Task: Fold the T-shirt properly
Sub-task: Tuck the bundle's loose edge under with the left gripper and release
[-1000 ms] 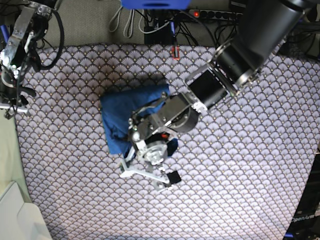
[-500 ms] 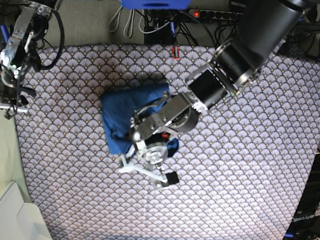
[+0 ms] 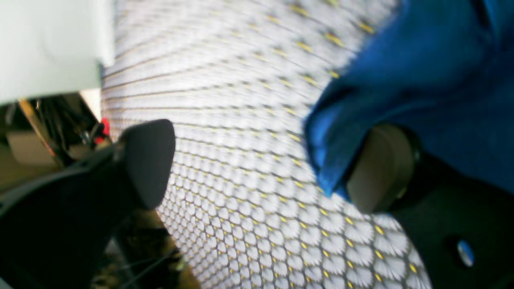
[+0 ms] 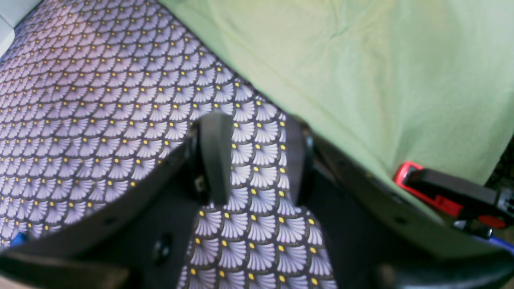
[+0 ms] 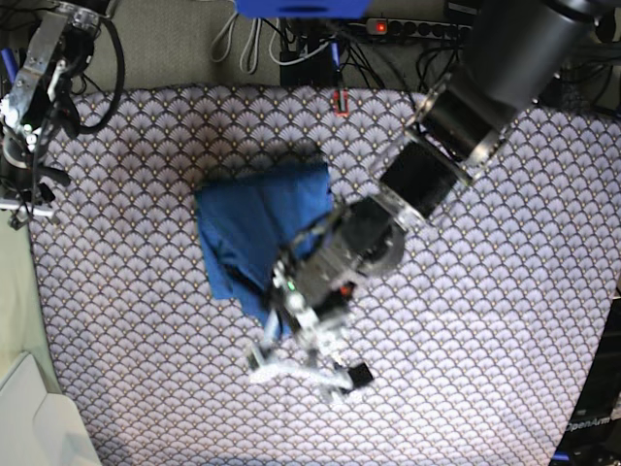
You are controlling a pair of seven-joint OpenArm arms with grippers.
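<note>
The blue T-shirt [image 5: 254, 225] lies as a folded bundle on the scallop-patterned tablecloth [image 5: 466, 320], left of centre. My left gripper [image 5: 309, 373] hangs just in front of the bundle's near corner, open, with tablecloth and an edge of the T-shirt showing between its fingers. In the left wrist view the T-shirt [image 3: 421, 80] bunches behind the right pad [image 3: 379, 168], while the left pad [image 3: 146, 160] stands well apart; the left gripper [image 3: 261, 168] holds nothing. My right gripper [image 4: 257, 160] sits at the table's far left edge [image 5: 24, 189], its jaws a narrow gap apart over bare tablecloth.
A green cloth [image 4: 361, 60] borders the tablecloth by the right gripper, with a red and black clamp [image 4: 437, 192] beside it. Cables and a power strip [image 5: 417, 29] run along the back edge. A white box [image 5: 34, 417] sits at the front left corner.
The left gripper has drawn back from the T-shirt toward the table's front and opened a little wider. The shirt's near corner now lies uncovered. The right arm has not moved.
</note>
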